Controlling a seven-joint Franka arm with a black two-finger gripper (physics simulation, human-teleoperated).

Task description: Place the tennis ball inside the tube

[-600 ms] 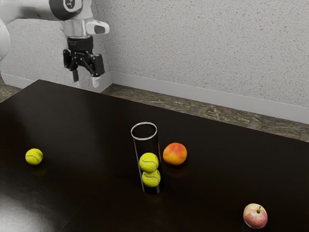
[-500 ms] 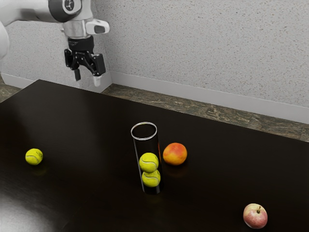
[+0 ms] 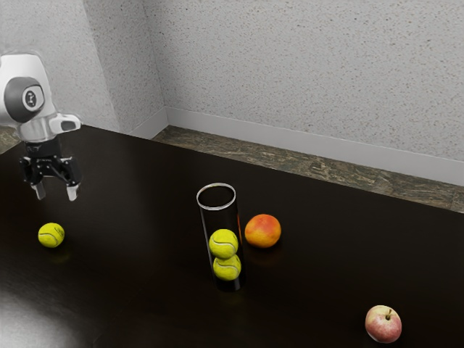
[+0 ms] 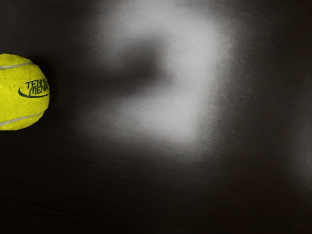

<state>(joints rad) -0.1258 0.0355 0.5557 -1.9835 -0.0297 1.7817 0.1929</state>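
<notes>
Bright yellow-green and fuzzy, with pale curving seams and dark printed letters over a curved stroke, the loose tennis ball rests on a glossy black table. In the exterior view it lies at nine o'clock from the clear, upright tube, which holds two stacked balls. The black gripper hangs at twelve o'clock from the loose ball, its two fingers spread apart.
</notes>
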